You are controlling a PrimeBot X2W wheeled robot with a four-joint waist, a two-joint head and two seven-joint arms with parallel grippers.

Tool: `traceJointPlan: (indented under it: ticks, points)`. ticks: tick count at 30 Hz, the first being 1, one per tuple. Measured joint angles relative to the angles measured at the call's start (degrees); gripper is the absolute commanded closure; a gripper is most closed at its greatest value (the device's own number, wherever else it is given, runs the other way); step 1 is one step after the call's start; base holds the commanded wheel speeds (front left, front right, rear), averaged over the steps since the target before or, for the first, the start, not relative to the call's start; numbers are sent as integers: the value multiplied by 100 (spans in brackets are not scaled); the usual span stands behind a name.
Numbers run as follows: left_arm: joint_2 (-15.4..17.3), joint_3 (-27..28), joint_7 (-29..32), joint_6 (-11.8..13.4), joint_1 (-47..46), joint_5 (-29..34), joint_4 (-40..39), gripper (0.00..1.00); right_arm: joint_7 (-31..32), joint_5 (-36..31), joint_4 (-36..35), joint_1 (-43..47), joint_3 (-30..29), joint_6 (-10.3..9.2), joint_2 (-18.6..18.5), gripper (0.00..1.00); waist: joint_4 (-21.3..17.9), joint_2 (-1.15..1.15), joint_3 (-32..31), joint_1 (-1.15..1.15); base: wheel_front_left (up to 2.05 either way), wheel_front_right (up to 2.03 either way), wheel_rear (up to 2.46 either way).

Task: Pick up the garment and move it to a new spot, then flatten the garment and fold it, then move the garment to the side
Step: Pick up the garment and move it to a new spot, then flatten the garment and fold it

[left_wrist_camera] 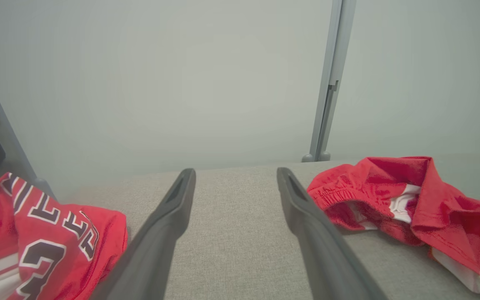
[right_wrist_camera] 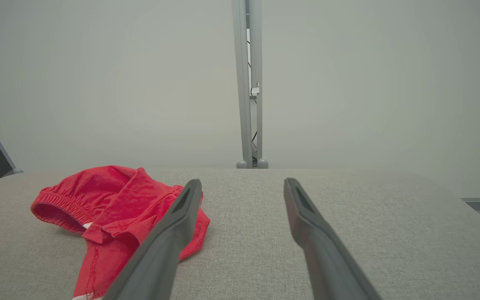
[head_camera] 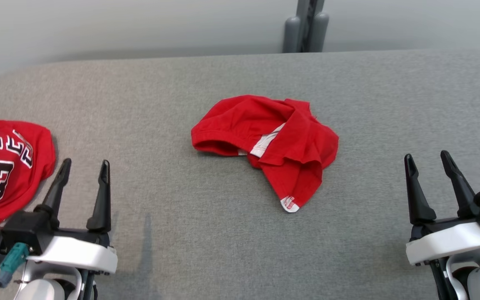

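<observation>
Left gripper (head_camera: 86, 162) and right gripper (head_camera: 426, 155) both sit spread wide and empty at my near corners, fingers pointing away over the grey bench (head_camera: 181, 225); I read this as a ready pose before the first pick. The red garment (head_camera: 265, 133), likely shorts, lies crumpled mid-bench between them and well apart from both, with the elastic waistband open toward my left, so either arm could reach in. A red numbered jersey (head_camera: 6, 162) just beside my left gripper looks set aside, probably not this round's target.
</observation>
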Motion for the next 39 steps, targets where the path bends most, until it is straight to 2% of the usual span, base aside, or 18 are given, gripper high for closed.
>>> traceJointPlan:
  ticks: [10,19,39]
  points:
    - [9,-85,210,90,481,22,-167,0,0,20,182,322,141,0,-2,0,-334,0,-540,0,0,0,0]
    - [-76,-172,392,149,769,-80,-158,0,119,43,70,670,227,0,-1,0,-374,0,-904,0,0,0,0]
    - [-75,-240,463,232,781,-190,-76,0,183,59,-108,728,204,0,-1,0,-356,0,-859,0,0,0,0]
